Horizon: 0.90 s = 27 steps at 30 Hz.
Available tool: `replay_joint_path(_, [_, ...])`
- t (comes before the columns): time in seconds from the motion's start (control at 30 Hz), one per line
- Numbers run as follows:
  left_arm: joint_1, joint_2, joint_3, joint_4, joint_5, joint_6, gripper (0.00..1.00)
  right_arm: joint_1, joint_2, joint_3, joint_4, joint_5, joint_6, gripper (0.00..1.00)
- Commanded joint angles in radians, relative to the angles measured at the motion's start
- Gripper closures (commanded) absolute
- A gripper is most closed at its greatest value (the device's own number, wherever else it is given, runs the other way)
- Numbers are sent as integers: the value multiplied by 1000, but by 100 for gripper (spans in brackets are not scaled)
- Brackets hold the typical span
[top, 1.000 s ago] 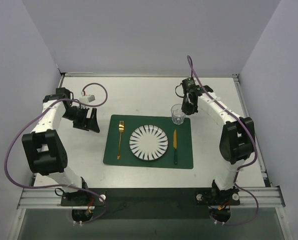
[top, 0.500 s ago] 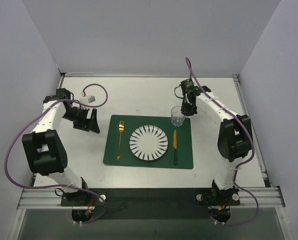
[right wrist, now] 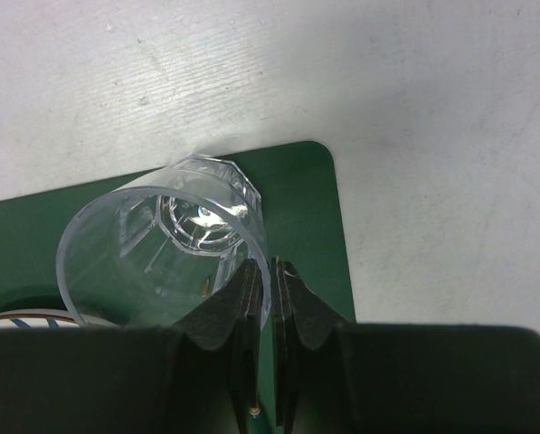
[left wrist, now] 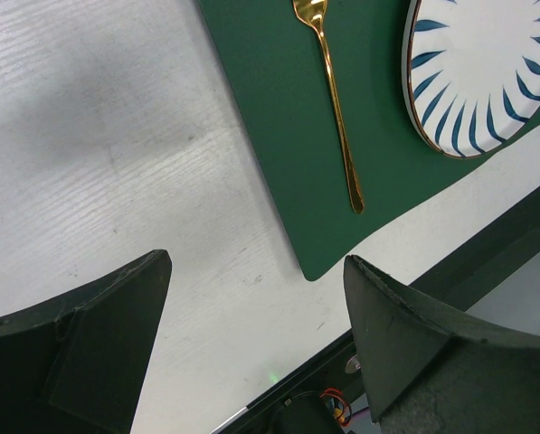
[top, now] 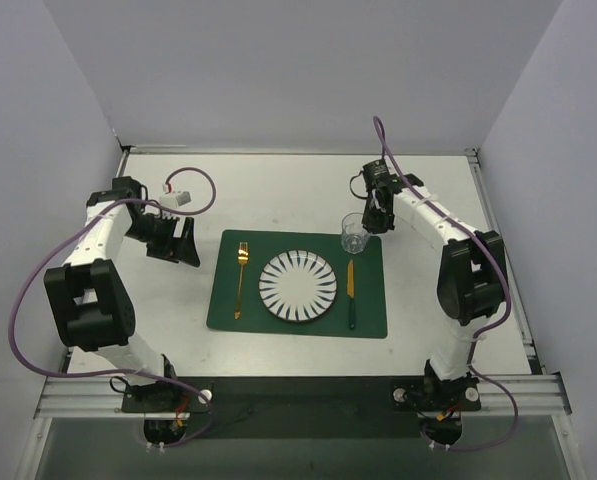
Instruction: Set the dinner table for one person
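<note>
On the white dinner table (top: 278,190) lies a dark green placemat (top: 368,320) with a blue-striped plate (top: 298,285) in its middle. A gold fork (top: 241,278) lies left of the plate and a green-handled knife (top: 351,290) right of it. A clear glass (top: 354,233) is at the mat's far right corner. My right gripper (right wrist: 262,271) is shut on the rim of the glass (right wrist: 161,253), one finger inside and one outside. My left gripper (left wrist: 256,262) is open and holds nothing, above bare table left of the mat (left wrist: 279,136) and the fork (left wrist: 337,117).
A dark strip (top: 298,385) runs along the table's near edge between the arm bases. White walls close in the far side and both sides. A purple cable (top: 193,185) loops over the table beside the left arm.
The right wrist has barely moved while it keeps hold of the glass, which stays at the mat's corner. The left arm has not moved.
</note>
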Motion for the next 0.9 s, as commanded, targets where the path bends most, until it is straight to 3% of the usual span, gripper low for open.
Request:
replay_joint_path(0.0, [5, -28, -4, 21, 13, 18, 12, 12, -44, -25, -52, -20, 8, 100])
replay_joint_path(0.53, [5, -15, 2, 27, 29, 12, 12, 17, -72, -69, -55, -18, 13, 100])
replay_joint_path(0.67, [5, -17, 2, 26, 29, 14, 12, 18, -67, -54, -59, -26, 19, 65])
replay_joint_path(0.87, [5, -20, 11, 18, 30, 14, 12, 18, -116, -23, -63, -7, 22, 48])
